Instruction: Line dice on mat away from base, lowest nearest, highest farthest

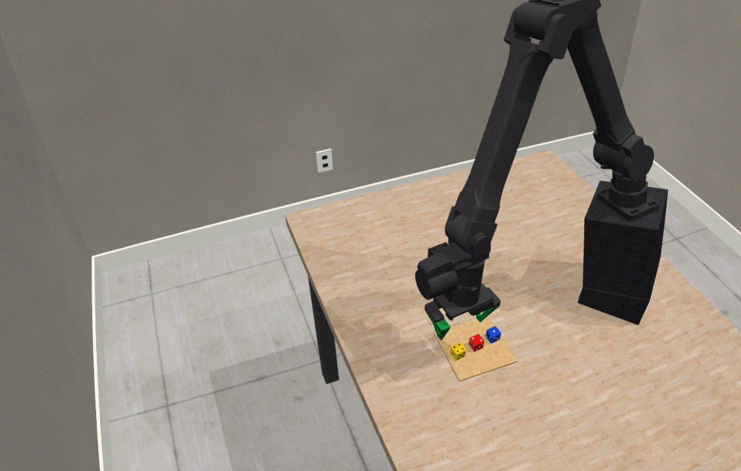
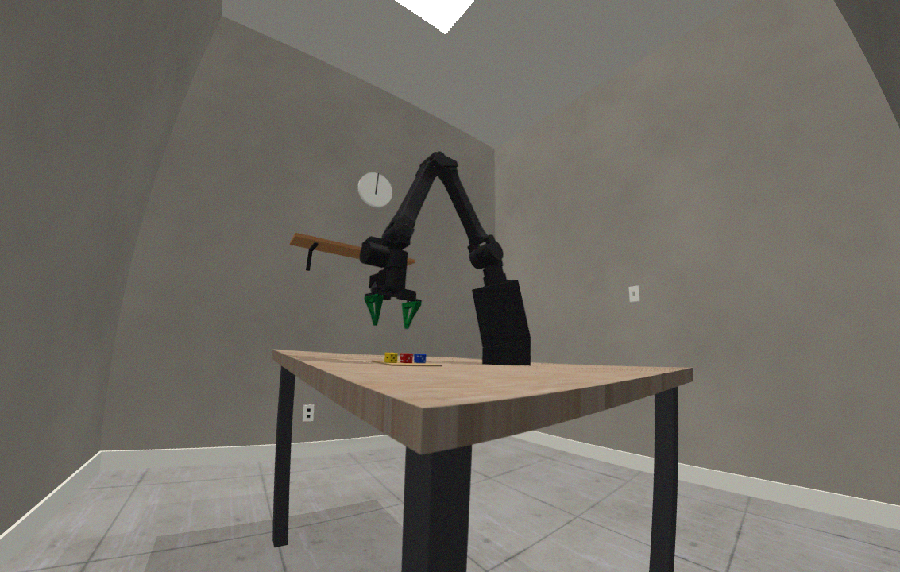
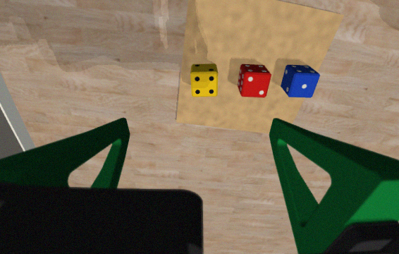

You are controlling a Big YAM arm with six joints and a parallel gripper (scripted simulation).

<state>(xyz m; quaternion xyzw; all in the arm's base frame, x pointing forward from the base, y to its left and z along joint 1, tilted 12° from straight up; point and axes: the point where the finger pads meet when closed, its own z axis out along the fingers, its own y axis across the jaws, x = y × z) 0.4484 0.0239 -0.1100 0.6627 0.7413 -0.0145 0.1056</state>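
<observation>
Dice well below open tool

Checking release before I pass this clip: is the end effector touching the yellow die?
Apart. The exterior view shows the open end effector hanging well above the yellow die, with wall visible between them; the die rests on the mat.

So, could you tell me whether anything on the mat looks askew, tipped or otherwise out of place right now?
Nothing stands out. The yellow die, red die and blue die sit flat in a row on the mat, slightly apart; the blue one is turned a little. The mat lies flat. The end effector hangs open above, holding nothing.
</observation>
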